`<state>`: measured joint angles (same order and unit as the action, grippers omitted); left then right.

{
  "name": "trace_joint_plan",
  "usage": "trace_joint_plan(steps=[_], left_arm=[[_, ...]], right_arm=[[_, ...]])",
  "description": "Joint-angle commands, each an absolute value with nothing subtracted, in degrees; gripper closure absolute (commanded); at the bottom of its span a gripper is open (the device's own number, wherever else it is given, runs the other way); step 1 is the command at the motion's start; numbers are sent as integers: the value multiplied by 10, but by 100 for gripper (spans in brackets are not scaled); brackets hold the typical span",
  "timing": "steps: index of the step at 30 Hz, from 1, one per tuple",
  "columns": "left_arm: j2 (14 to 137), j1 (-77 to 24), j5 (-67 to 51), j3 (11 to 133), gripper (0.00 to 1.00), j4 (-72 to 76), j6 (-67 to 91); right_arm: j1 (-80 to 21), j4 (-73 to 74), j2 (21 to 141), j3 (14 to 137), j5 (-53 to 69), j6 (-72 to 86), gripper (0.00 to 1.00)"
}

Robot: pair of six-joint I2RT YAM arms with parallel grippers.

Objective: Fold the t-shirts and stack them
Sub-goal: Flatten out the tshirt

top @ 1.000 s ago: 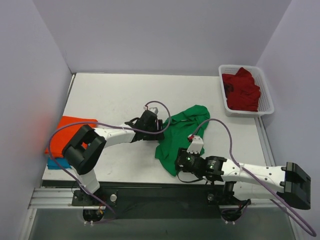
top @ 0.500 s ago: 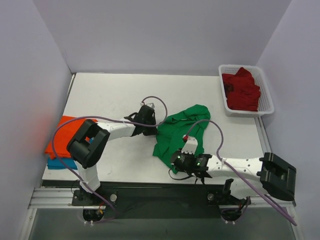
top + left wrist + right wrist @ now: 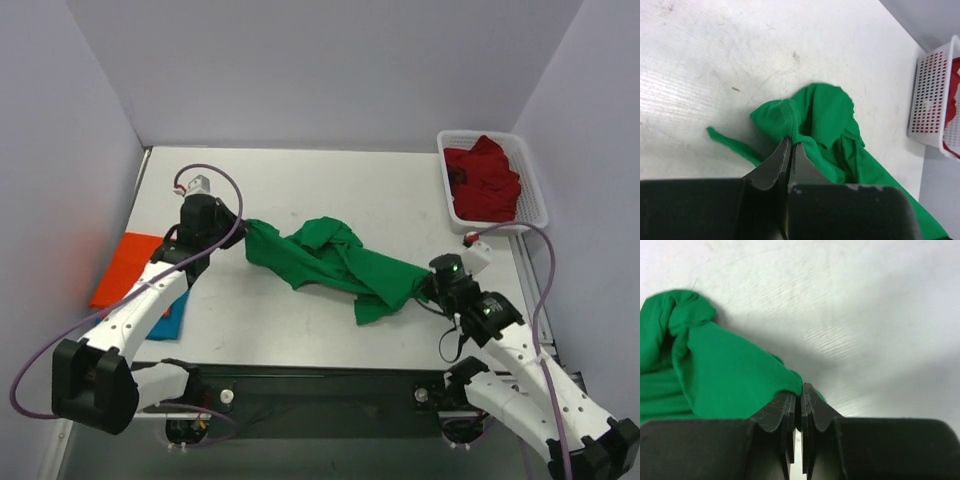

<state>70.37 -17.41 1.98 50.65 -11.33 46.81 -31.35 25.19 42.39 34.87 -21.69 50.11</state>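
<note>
A bright green t-shirt [image 3: 330, 258] is stretched in a crumpled band across the middle of the table, held at both ends. My left gripper [image 3: 240, 229] is shut on its left end, cloth bunched at the fingertips [image 3: 791, 143]. At the right end, my right gripper [image 3: 428, 285] is shut on a fold of the same green t-shirt [image 3: 715, 370]. An orange t-shirt [image 3: 128, 268] lies on a blue t-shirt [image 3: 160, 322] at the table's left edge. A dark red t-shirt [image 3: 486, 182] fills the white basket.
The white mesh basket [image 3: 531, 180] stands at the back right corner and shows in the left wrist view as basket [image 3: 932, 95]. Grey walls close in the table on three sides. Cables loop off both arms.
Both grippers shut on the green t-shirt and pulled apart, left arm to the back left and right arm to the right, so the heap is drawn into a long band.
</note>
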Motion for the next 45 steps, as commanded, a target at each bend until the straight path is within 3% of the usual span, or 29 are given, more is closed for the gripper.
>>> trace_joint_plan(steps=[1,4,13,20,23,32,39,41,42,45], left_arm=[[661,-159,36,491,100,-148,496],[631,-150,24,529,100,-171,487],[511,-146,34,648,100,-275,451],[556,-143,6,739,100,-278,451],[569,-144,-19,778,100,-273,457],[523,-143,-4,793,100,-305,445],[602,-139,-24,766,100,-270,458],[635,-137,-21,756,100,-264,457],[645,-135,-18,753,100,-264,457],[667,-131,-8,726,100,-259,454]], right_arm=[[-209,294,462,420,-162,395,96],[-159,294,487,502,-108,357,98],[-144,341,516,696,-92,306,94],[-102,344,612,825,-48,272,95],[-73,345,643,856,-12,265,98],[-40,347,636,882,41,251,92],[-29,343,830,948,81,245,92],[-27,342,878,979,84,247,85],[-27,342,920,986,88,248,68],[-29,341,976,1001,105,250,47]])
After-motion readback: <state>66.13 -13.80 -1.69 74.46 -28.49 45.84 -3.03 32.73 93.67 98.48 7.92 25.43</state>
